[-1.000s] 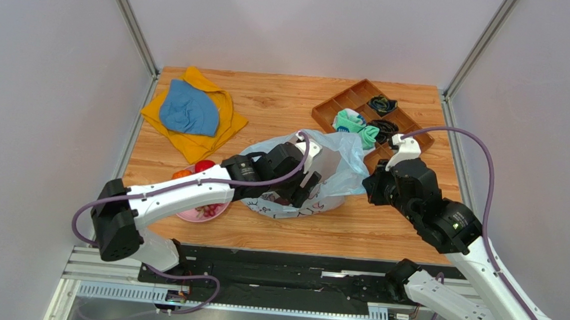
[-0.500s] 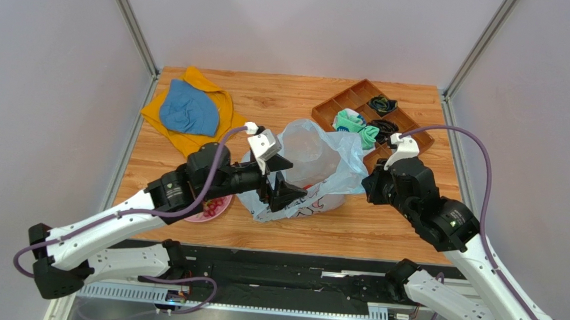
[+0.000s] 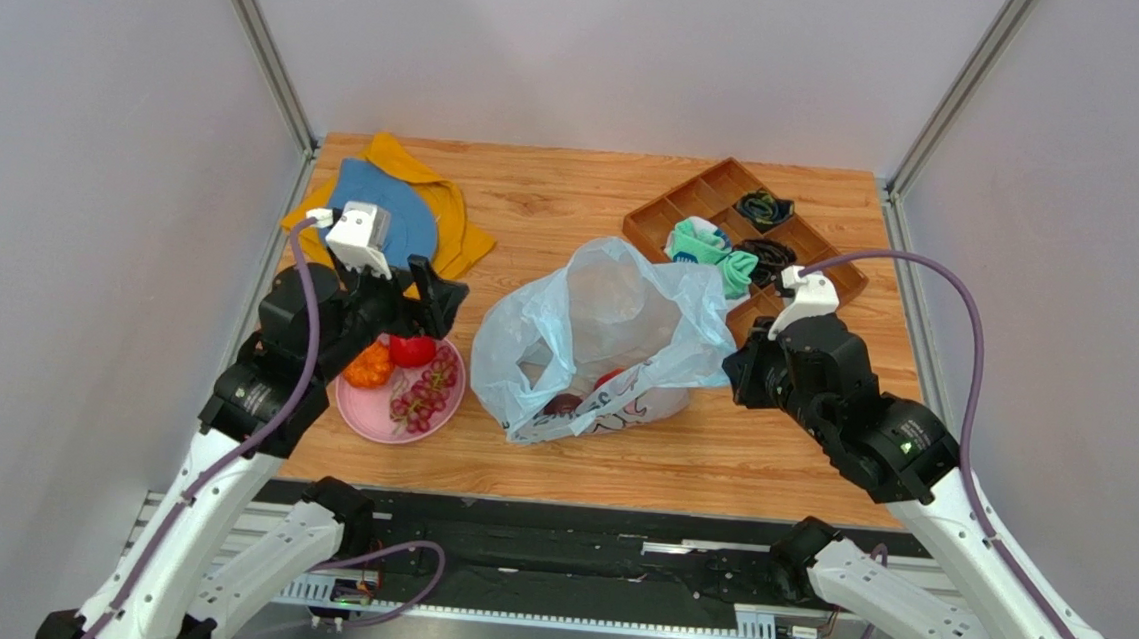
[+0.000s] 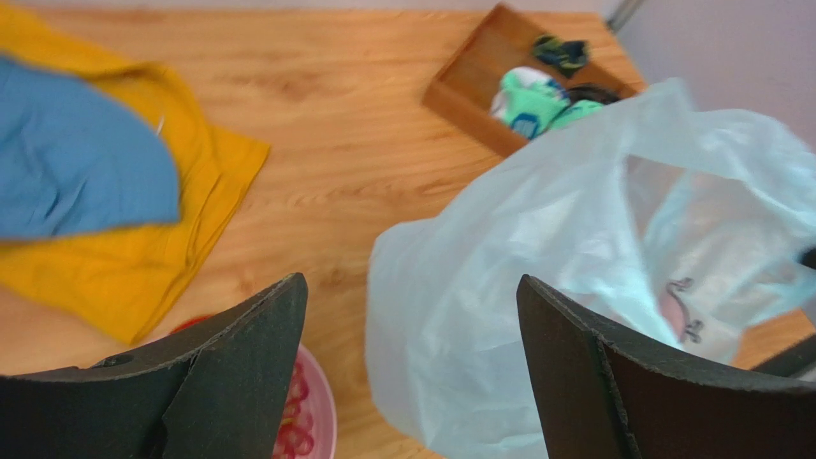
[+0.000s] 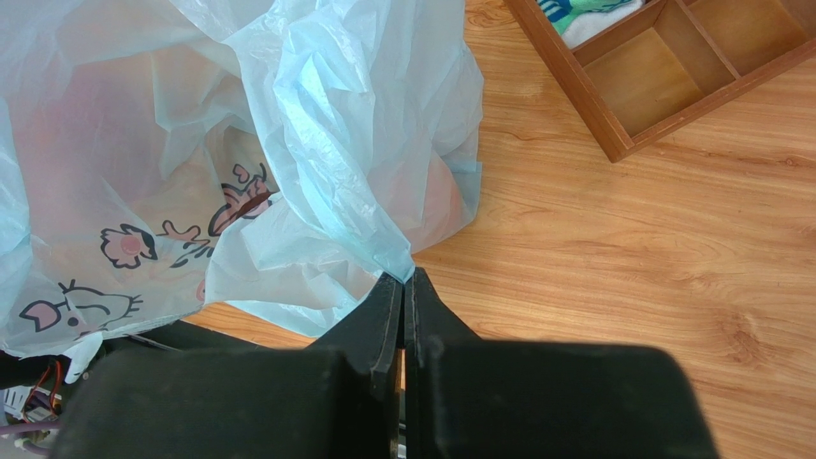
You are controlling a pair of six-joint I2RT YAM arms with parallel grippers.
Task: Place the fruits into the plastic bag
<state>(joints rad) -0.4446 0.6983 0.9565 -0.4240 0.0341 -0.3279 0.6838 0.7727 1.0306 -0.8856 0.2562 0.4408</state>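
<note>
Right gripper (image 5: 407,277) pinched tight on bag (image 3: 606,322) edge, mid-table toward front. Left gripper (image 3: 423,301) spread wide, empty, over plate (image 3: 373,417) near left edge, which carries orange (image 3: 368,366), apple (image 3: 411,351), grapes (image 3: 428,393). Wooden table (image 3: 569,199), grey walls (image 3: 624,53).

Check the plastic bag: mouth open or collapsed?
Open. The right gripper pinches the plastic bag by its edge and lifts it; the mouth gapes, a dark fruit showing inside.
</note>
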